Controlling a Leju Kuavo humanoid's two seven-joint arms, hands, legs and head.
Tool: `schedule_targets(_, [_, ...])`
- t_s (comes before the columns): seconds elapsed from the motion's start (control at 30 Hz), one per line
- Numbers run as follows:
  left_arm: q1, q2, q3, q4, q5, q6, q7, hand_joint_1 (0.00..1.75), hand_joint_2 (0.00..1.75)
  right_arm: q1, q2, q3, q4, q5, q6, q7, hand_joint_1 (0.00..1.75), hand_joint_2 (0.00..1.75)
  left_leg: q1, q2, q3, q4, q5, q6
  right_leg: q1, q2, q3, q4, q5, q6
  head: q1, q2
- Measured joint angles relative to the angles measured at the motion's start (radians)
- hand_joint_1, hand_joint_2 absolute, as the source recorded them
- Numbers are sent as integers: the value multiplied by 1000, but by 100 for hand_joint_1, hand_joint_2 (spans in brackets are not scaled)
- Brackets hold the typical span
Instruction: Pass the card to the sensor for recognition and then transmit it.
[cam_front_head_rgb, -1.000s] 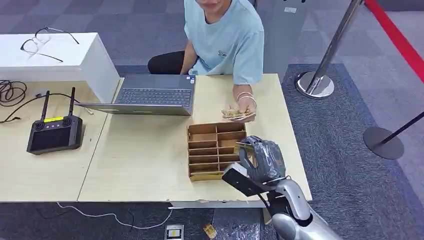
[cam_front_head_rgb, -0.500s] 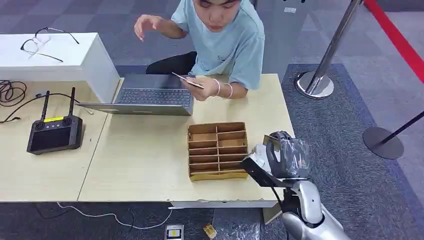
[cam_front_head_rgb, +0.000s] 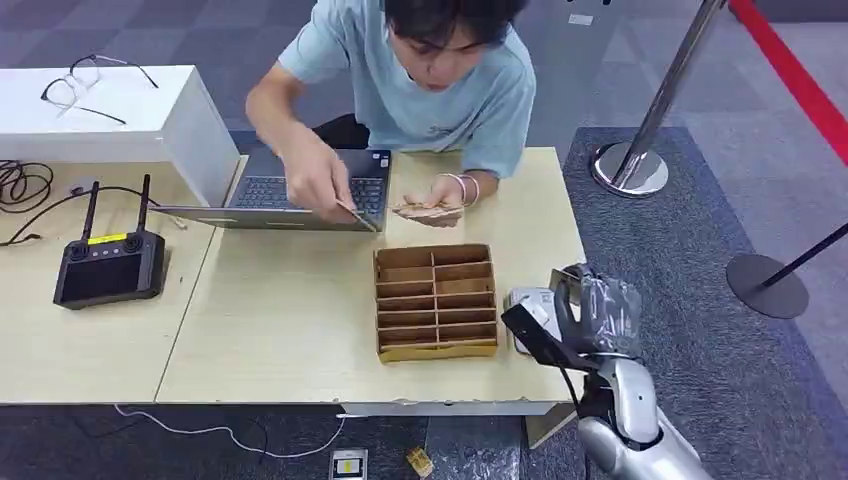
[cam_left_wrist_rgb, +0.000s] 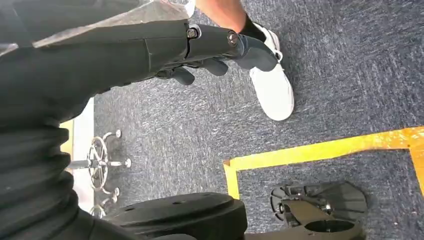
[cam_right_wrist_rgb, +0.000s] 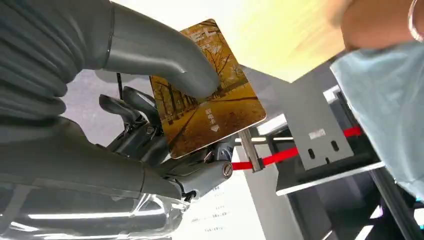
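Right wrist view shows the card (cam_right_wrist_rgb: 210, 92) — a thin printed rectangle with an autumn tree scene — pinched by the right hand (cam_right_wrist_rgb: 150, 125), the thick thumb pressing on one face and the darker fingers (cam_right_wrist_rgb: 127, 107) backing the other, so roughly half of the card stands free beyond the grip. In the head view that hand (cam_front_head_rgb: 575, 315) hangs over the right edge of the table (cam_front_head_rgb: 280, 330), just beside the brown divided tray (cam_front_head_rgb: 435, 300). The card looks light, flat and fairly stiff, probably smooth-faced and so inclined to slide or pivot under a single pinch point; a hold on the two faces near one short end, as here, seems the sound choice, leaving the far end bare for a sensor. Across the table a person (cam_front_head_rgb: 420, 80) leans over a laptop (cam_front_head_rgb: 300, 190) handling other cards. The left hand (cam_left_wrist_rgb: 210, 47) hangs over carpet — fingers loosely extended, holding nothing.
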Motion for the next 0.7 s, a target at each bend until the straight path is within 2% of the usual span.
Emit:
schedule_targets(0.47, [-3,0,-24,0,-26,-6,-8,0,175,-91,28,32,133,-32,69,-36,175,175,0,0,-1,0,0,0,0,0,-1,0,0,0,0,0])
schedule_targets(0.7, [-4,0,-25,0,-27,-6,-10,0,175,-113,47,51,207,-68,47,-64,175,175,0,0,-1,0,0,0,0,0,-1,0,0,0,0,0])
